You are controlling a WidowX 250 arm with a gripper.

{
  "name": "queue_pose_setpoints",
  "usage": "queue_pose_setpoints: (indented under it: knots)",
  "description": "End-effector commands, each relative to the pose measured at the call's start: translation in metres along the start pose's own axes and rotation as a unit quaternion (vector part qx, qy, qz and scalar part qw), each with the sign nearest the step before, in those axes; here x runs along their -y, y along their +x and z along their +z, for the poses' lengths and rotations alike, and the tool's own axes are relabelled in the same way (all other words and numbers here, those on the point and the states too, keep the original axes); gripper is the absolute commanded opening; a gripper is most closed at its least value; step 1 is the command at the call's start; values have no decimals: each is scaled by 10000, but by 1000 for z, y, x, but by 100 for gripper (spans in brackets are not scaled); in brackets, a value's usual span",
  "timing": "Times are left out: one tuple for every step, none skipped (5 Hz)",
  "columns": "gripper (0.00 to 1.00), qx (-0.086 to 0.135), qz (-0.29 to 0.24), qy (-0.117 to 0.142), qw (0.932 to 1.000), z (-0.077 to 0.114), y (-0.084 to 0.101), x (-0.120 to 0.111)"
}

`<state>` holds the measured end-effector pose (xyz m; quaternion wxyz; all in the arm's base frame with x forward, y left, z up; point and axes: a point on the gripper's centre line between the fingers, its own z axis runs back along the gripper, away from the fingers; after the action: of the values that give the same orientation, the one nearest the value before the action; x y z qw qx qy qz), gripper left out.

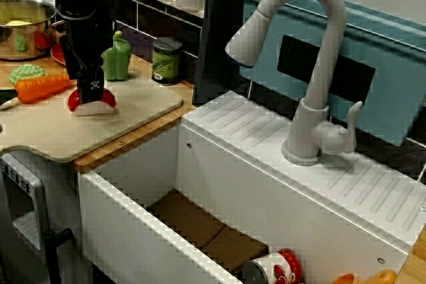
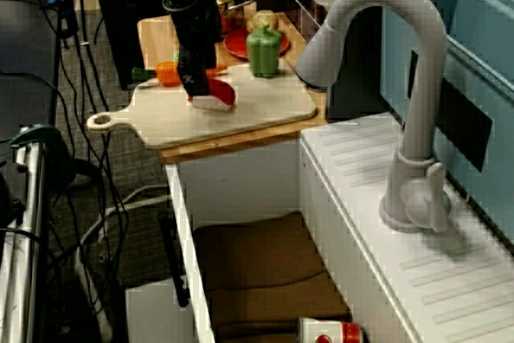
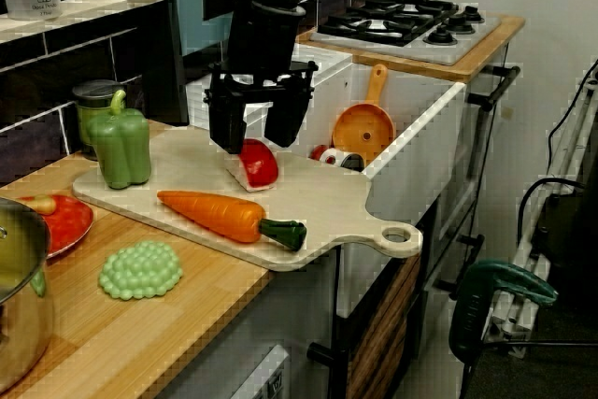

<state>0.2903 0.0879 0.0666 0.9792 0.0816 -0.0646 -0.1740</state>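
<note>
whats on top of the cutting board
A carrot, a green pepper and a red and white piece beneath the open gripper. The gripper covers the piece's top.

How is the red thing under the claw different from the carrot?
The small red-and-white rounded toy food piece is stubby; the long orange toy carrot tapers to a point. The piece has a white side; the carrot a green stem. The piece sits under the open claw; the carrot lies apart. Both rest on the pale wooden cutting board.

Slice (image 3: 254, 164) seemingly red-and-white; carrot (image 3: 210, 212) orange
</note>
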Motion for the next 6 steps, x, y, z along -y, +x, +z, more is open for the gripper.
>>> queue_pose_setpoints:
  knots:
    - [100, -36, 49, -11, 10000, 6, 7, -1]
    - [100, -129, 156, -6, 9998, 6, 10, -4]
    - [100, -129, 156, -6, 9998, 6, 10, -4]
    - [100, -129, 156, -6, 9998, 6, 10, -4]
    - [100, -129, 156, -6, 9998, 6, 10, -4]
    - [100, -129, 156, -6, 9998, 6, 10, -4]
